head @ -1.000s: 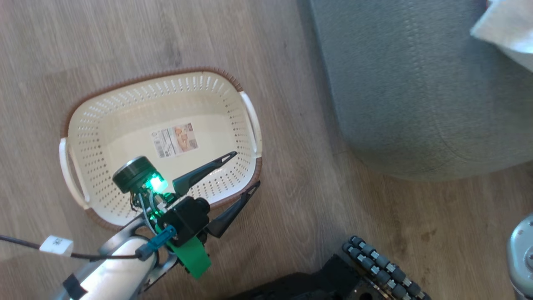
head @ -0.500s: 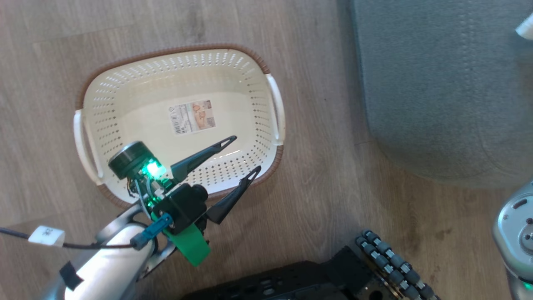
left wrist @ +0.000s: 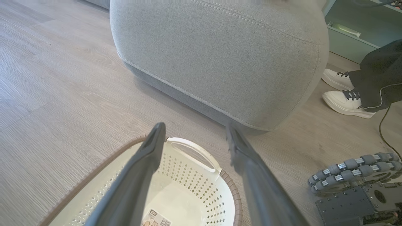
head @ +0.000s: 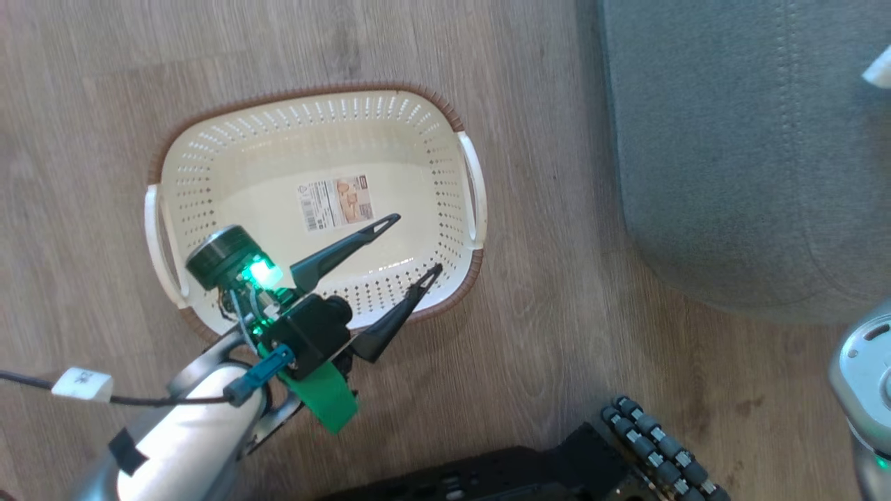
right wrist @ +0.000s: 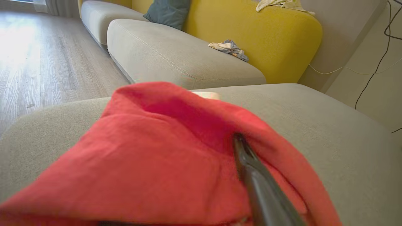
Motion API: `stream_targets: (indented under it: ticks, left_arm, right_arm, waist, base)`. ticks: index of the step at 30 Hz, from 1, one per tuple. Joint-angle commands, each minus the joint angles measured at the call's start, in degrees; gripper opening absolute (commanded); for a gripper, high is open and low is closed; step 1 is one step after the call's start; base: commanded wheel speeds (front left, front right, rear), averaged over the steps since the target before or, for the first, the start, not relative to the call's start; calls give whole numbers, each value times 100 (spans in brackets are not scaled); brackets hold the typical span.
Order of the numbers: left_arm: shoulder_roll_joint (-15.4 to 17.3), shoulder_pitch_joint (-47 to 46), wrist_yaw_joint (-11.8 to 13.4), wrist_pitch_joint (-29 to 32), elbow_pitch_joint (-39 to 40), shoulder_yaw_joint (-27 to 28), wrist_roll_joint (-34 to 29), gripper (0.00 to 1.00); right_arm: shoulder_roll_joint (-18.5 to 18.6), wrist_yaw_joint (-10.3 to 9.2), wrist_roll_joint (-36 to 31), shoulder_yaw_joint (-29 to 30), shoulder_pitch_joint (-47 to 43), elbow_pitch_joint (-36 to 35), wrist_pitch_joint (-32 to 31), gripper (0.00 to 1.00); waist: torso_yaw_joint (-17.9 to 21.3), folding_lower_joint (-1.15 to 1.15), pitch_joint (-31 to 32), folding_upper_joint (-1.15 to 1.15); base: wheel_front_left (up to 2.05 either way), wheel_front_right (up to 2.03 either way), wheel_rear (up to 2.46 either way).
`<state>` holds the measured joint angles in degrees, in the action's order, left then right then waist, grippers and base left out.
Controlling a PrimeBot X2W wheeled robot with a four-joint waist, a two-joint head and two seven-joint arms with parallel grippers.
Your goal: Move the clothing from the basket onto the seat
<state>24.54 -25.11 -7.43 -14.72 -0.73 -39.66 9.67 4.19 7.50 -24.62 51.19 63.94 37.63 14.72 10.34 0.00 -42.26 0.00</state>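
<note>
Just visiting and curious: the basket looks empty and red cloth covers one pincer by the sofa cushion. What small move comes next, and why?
Probably the right pincer should ease back out of the red cloth, leaving it on the seat. The cloth is over that seat, and the basket holds just its sticker, so nothing seems left to fetch.

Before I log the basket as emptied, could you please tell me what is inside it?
The basket holds a sticker on its floor, with bare plastic around it. The open left gripper hangs over the near corner, so the patch beneath it is hidden.
</note>
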Motion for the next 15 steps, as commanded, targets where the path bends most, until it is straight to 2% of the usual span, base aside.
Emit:
stream_targets:
  ticks: [1, 15]
  left_arm:
    - [7, -15, -6, -28, 143, 125, 11, 100]
    - [-566, 225, -6, -28, -189, 99, 33, 100]
  right_arm:
    - [51, -1, 18, -129, 12, -141, 27, 100]
    - [442, -1, 298, -723, -529, 35, 26, 100]
  waist:
    - [26, 0, 128, 0]
    - [61, 0, 1480, 0]
  base:
    - [0, 0, 0]
    - [0, 0, 0]
